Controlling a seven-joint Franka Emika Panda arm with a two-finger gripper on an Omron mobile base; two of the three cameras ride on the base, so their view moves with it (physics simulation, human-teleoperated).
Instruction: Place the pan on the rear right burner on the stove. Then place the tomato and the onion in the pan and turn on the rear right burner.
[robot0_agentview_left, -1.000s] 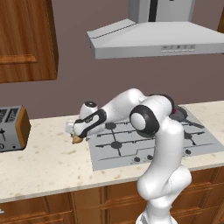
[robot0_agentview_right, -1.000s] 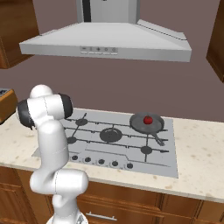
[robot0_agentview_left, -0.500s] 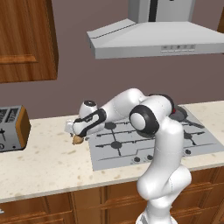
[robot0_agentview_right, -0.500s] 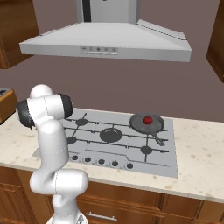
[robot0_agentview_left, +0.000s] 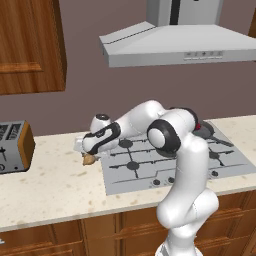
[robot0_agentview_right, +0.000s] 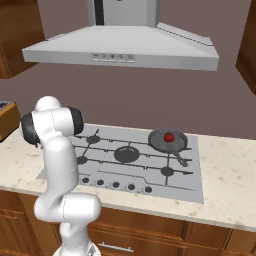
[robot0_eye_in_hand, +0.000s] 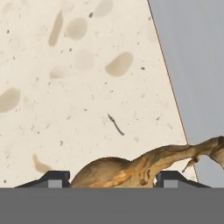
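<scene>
Two claw (robot0_eye_in_hand: 112, 177) tips stood apart astride the onion (robot0_eye_in_hand: 131, 168) (left of the stove (robot0_agentview_left: 175, 162)), best squeezed at the bulb.

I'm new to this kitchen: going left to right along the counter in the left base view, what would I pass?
Toaster → onion → stove → pan
</scene>
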